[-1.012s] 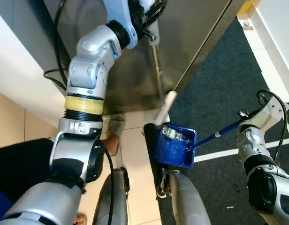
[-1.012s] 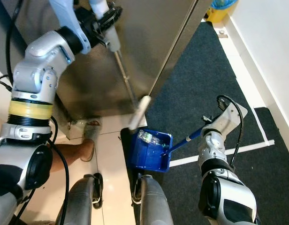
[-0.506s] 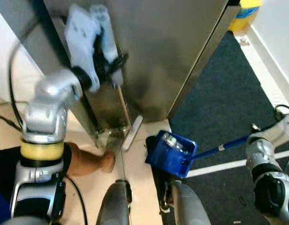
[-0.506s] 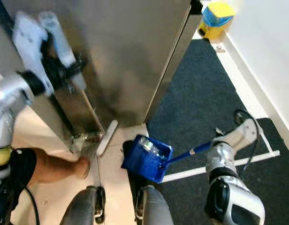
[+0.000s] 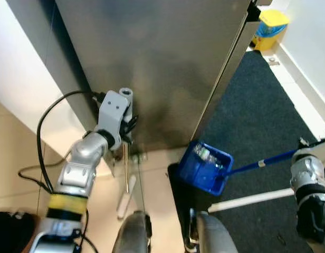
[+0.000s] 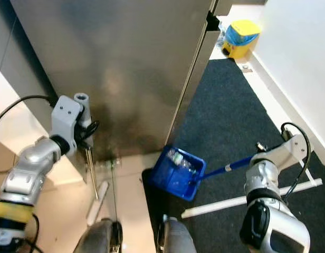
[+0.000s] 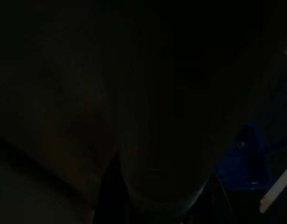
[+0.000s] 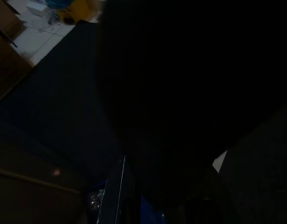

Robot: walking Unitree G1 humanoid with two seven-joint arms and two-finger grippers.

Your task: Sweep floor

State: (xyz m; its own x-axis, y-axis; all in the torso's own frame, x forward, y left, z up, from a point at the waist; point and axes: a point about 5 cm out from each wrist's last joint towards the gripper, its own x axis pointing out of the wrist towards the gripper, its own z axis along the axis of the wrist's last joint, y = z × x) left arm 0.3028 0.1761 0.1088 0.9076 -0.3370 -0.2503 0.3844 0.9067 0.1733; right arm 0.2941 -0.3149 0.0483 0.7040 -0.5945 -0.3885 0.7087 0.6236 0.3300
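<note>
My left gripper point(image 5: 125, 133) is shut on a thin broom stick point(image 5: 126, 168) in front of the steel cabinet. The stick runs down to a pale broom head point(image 5: 123, 203) resting on the beige tiles. A blue dustpan point(image 5: 207, 169) sits tilted at the carpet's edge, holding a clear plastic bottle point(image 5: 203, 154) and other litter. Its blue handle point(image 5: 257, 164) leads right to my right gripper point(image 6: 264, 152), which is shut on it. In the dark left wrist view the dustpan point(image 7: 248, 149) shows faintly.
A tall stainless steel cabinet point(image 5: 162, 68) stands straight ahead. Dark carpet point(image 5: 263, 105) with a white line point(image 5: 252, 199) covers the floor to the right, with a yellow bin point(image 5: 270, 30) at its far end. A black cable point(image 5: 46, 132) loops beside my left arm.
The camera has lifted and shifted. My left arm dropped and drew the broom left, from the dustpan's mouth onto the tiles. The dustpan stays held on the right.
</note>
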